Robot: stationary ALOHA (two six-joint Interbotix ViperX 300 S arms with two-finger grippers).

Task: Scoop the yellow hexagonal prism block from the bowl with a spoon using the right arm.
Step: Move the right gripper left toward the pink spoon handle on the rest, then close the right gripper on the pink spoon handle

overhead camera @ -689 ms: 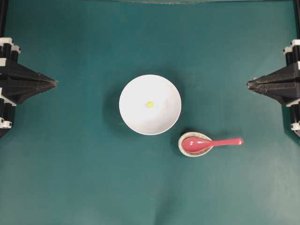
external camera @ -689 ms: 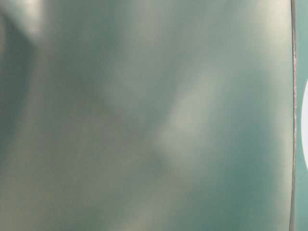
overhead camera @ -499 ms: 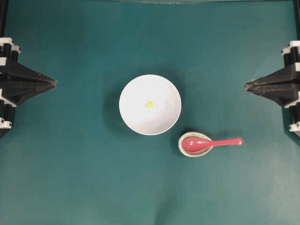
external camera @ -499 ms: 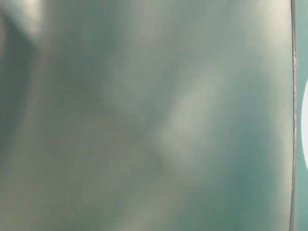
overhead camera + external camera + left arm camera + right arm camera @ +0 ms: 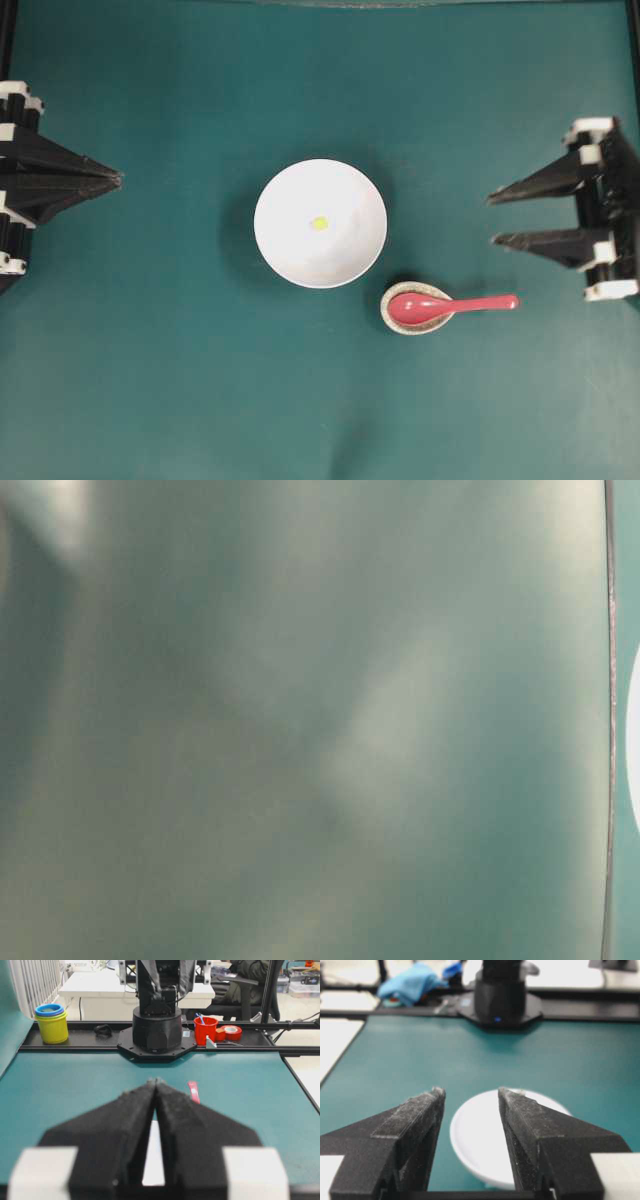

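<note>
White and round, the bowl (image 5: pixel 320 223) sits in the middle of the green table (image 5: pixel 180 380) in the overhead view. The yellow hexagonal prism block (image 5: pixel 319 223) lies inside it, near the middle. Just right of the bowl and a bit nearer lies the spoon (image 5: pixel 450 305). Its pink-red scoop rests in a small speckled spoon rest (image 5: pixel 399 319), and its handle points right. The right gripper (image 5: pixel 493 218) is at the right edge with its two black fingers spread wide, holding nothing. The left gripper (image 5: pixel 118 179) is at the left edge, pinched together, holding nothing.

The table-level view is a green blur; only a white sliver shows at the right edge.

The left wrist view shows the left fingers (image 5: pixel 130 1120) pressed together, with the spoon's handle beyond them.

The right wrist view shows the right fingers (image 5: pixel 420 1120) apart, with the bowl on the table beyond them.
</note>
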